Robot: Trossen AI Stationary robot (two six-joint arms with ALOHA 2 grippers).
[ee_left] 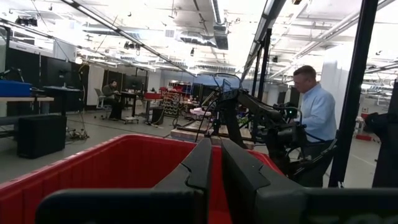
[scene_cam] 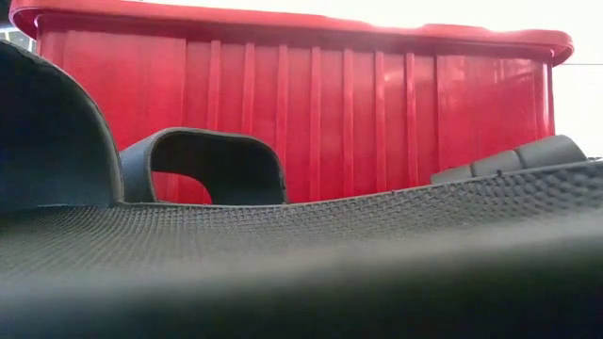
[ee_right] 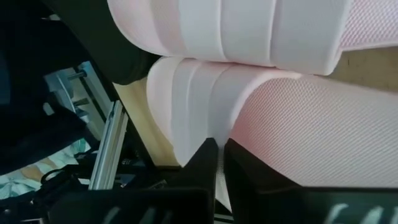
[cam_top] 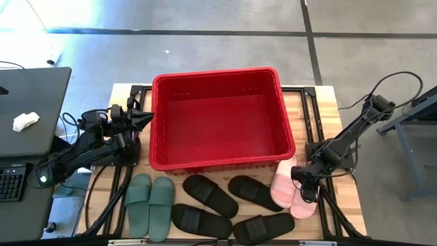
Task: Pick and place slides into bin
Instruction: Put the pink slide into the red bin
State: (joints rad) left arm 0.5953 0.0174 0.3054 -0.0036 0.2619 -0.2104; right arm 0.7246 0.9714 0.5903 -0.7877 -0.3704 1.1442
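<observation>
right gripper [cam_top: 305,186] | jaws narrow, at pink slide [cam_top: 284,183] strap | left gripper [cam_top: 145,117] | jaws closed beside bin [cam_top: 222,77]

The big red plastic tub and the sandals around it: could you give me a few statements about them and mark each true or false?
1. The large red plastic tub has sandals in it. False: its inside shows only bare red floor.
2. The sage green pair of slip-on sandals lies side by side on the wooden table, in front of the tub. True.
3. The right gripper is at the pale pink pair of sandals. True.
4. The left gripper is down among the black sandals. False: it sits beside the tub's left wall, away from all the sandals.
5. Four black sandals lie on the table. True.
</observation>
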